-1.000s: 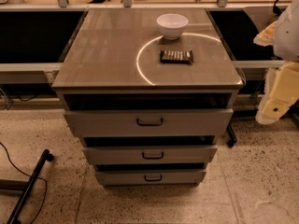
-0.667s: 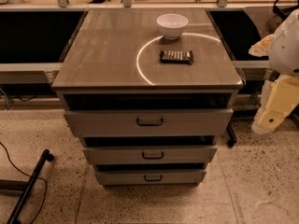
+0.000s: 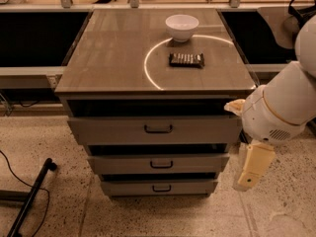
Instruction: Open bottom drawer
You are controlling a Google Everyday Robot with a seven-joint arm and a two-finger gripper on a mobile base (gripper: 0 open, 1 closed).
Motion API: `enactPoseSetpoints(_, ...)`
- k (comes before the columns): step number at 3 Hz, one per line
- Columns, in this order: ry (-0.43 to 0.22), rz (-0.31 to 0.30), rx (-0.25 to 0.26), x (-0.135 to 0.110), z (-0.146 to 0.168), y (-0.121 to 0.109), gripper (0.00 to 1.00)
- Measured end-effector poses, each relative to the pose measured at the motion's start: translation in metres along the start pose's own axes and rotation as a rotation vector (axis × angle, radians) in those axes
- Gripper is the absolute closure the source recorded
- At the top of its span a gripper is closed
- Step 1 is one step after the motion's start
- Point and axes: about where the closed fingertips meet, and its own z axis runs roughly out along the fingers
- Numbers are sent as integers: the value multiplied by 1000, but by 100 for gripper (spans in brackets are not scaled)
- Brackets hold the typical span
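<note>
Grey bench (image 3: 108,58) with a pale ring of light (image 3: 148,70) on its top; a white bowl (image 3: 181,26) on the ring's far edge, a dark packet (image 3: 186,59) inside it; speckled stone floor (image 3: 59,206); black stand (image 3: 29,196) lying at left; bottom drawer (image 3: 187,187) lowest of three, just above the floor; arm at right, pincer (image 3: 245,184) hanging beside the lower drawers, apart from them; spread wide.

Three grey drawers (image 3: 158,164), one white bowl (image 3: 181,26), one dark packet (image 3: 186,59), one pincer (image 3: 246,181) hanging beside the drawers.
</note>
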Motion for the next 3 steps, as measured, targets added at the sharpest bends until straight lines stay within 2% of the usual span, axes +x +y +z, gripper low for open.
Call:
enactPoseSetpoints(1, 0, 0, 0, 0, 0, 0, 0)
enactPoseSetpoints(2, 0, 1, -19, 3, 29, 4, 0)
enactPoseSetpoints(3, -6, -29, -42, 7, 100, 18, 0)
